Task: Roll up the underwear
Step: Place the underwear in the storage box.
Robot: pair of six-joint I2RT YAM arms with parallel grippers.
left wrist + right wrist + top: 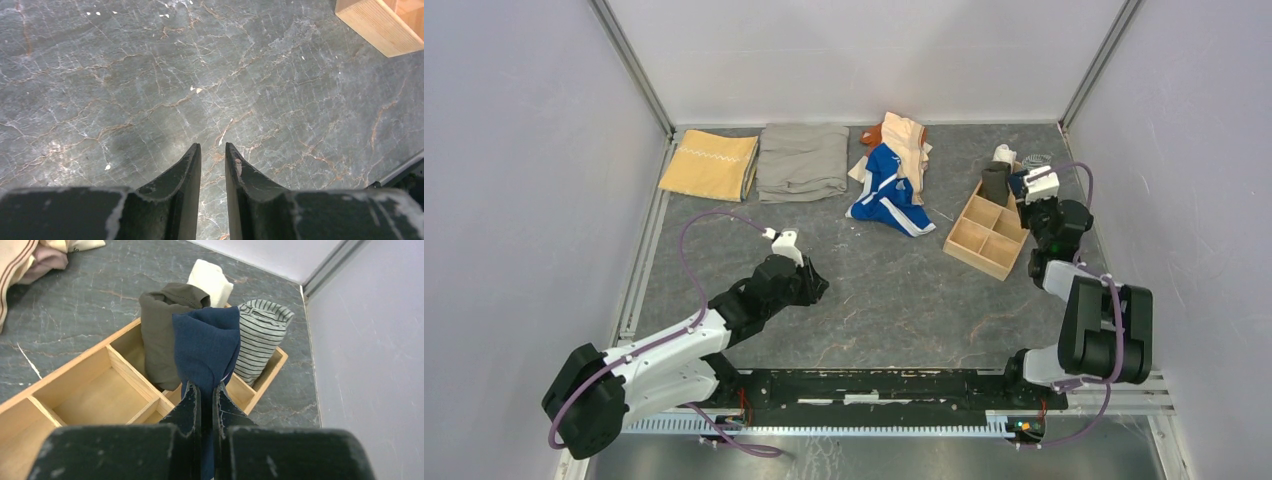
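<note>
Seemingly a tight, upright navy underwear roll (205, 347)

- Table (894, 300): dark grey, marbled with thin tan and rust veins.
- Yellow cloth (710, 164): mustard, with 1 pale zigzag line.
- Khaki cloth (802, 160): plain grey-khaki.
- Blue underwear (889, 195): bright blue with white stripes.
- Peach underwear (907, 145): pale peach, thin brown lines at the edge.
- Box (969, 250): light wood.
- Navy underwear (206, 345): plain deep navy.
- Grey-brown underwear (160, 335): dark, plain.
- Striped roll (260, 335): grey and white stripes.
- Cream roll (210, 281): plain.
- Left hand (212, 150) and right hand (206, 390): black, pale scuffs.
</note>
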